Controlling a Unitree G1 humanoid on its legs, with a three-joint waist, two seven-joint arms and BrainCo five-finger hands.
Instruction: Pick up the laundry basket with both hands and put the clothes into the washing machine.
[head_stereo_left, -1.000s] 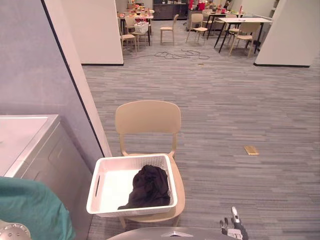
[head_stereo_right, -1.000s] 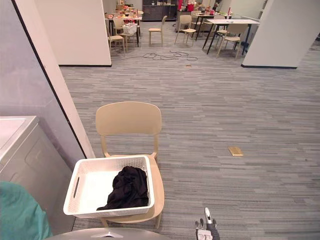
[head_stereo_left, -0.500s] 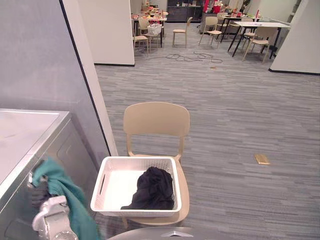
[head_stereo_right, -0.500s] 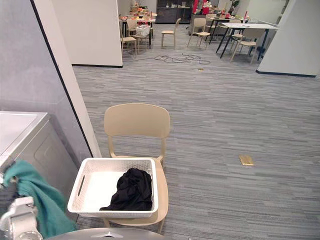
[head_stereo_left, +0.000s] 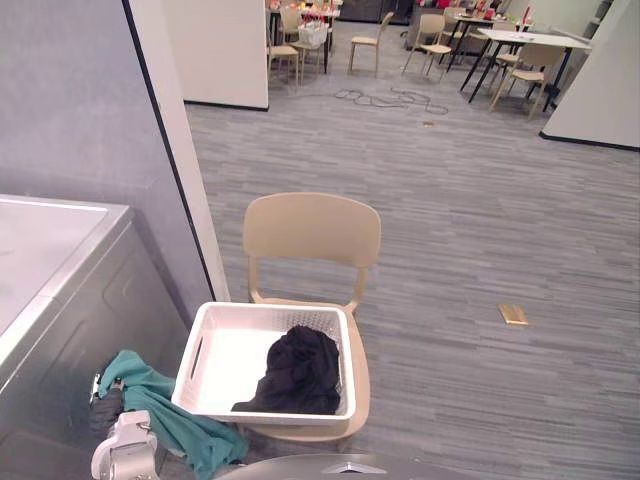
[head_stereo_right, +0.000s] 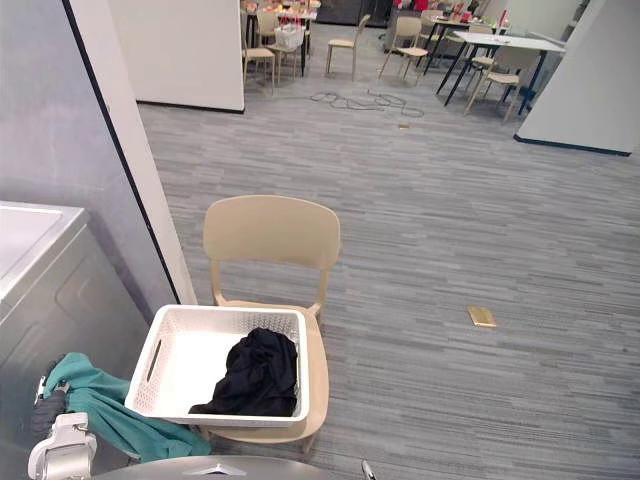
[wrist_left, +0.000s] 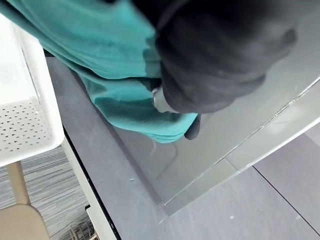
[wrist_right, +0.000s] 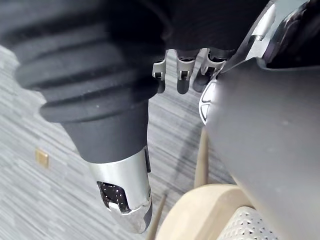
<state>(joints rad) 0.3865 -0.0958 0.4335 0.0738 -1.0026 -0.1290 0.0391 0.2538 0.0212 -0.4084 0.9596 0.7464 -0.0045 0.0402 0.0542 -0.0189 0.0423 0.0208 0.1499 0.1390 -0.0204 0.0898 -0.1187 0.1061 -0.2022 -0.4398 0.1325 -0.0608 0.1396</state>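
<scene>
A white laundry basket (head_stereo_left: 270, 309) sits on the seat of a beige chair (head_stereo_left: 312, 230), with its left side overhanging the seat towards a grey washing machine (head_stereo_left: 70, 320) at the robot's left. A black garment (head_stereo_left: 300, 370) lies heaped in the basket's right half. The left hand (head_stereo_left: 105, 413) is low, between the washer's side and the basket, with its fingers curled round a teal cloth (head_stereo_left: 160, 405). The cloth's hanging folds reach the basket's near left corner. The right hand (wrist_right: 182, 75) hangs beside the robot with loose fingers and holds nothing. A grey wall panel (head_stereo_left: 70, 100) with a black edge rises behind the washer, close to the chair back. To the right of the chair, striped grey carpet (head_stereo_left: 470, 220) lies open. A small tan object (head_stereo_left: 513, 313) rests on it, well apart from the chair. Far back are tables and chairs (head_stereo_left: 520, 50) and a loose cord (head_stereo_left: 390, 98) on the floor.
</scene>
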